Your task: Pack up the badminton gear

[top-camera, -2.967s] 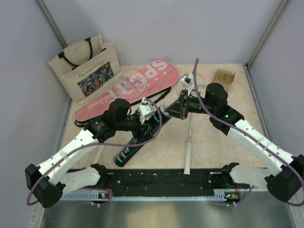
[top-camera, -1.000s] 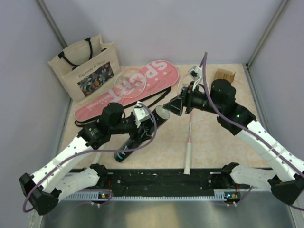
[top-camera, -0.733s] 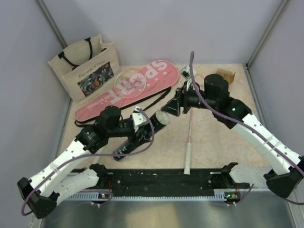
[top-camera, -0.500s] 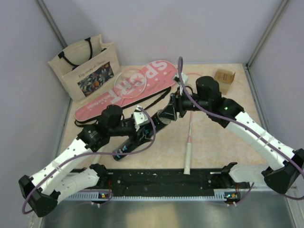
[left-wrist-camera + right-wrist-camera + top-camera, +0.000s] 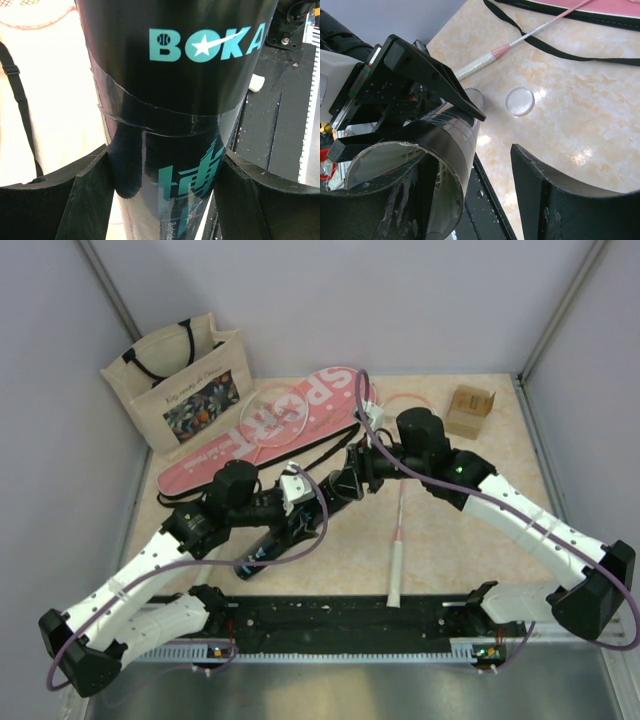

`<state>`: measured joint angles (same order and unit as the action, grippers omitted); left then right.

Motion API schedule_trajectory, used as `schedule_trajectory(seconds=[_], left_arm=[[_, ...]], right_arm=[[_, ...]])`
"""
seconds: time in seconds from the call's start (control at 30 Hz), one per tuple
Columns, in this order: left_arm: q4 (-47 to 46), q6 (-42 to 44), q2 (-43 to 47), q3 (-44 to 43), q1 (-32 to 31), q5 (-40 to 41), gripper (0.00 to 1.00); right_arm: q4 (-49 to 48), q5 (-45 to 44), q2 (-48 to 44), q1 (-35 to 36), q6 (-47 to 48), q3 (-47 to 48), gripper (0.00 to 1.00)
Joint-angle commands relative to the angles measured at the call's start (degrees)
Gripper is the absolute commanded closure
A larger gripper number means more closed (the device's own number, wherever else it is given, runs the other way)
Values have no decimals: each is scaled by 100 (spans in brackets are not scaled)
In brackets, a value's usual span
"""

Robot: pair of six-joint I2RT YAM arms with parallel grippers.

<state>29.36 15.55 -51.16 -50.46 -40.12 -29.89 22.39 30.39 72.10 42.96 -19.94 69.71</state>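
Pink cover (image 5: 270, 425) lay flat at rear of table (image 5: 450, 530) | dark tube (image 5: 170, 100) was tilted, clamped between left gripper (image 5: 165, 190) fingers | right gripper (image 5: 480, 200) stood with jaws apart at tube's open mouth | clear round lid (image 5: 519, 101) lay on table

L arm (image 5: 140, 575) & R arm (image 5: 520, 520) are built of white links w/ black joints & black bases. A purple cable (image 5: 200, 563) is looped along each. White cam modules (image 5: 293, 483) are fitted at wrists. Fingers (image 5: 555, 200) are moulded black, edges chipped white.
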Motion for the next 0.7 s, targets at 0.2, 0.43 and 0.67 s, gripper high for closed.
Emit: schedule_trajectory(seconds=[0.2,0.43,0.67], left_arm=[[-133,-553,61,-535,4,1213,67],[-211,-606,378,-342,13,1784,67],[-493,-773,782,-394,13,2890,67]], right_arm=[[-508,-586,-607,81,-484,244,34],[-736,-1228,-1180,81,-757,8,33],[-1157,-1825,-1040,81,-1274,-519,37]])
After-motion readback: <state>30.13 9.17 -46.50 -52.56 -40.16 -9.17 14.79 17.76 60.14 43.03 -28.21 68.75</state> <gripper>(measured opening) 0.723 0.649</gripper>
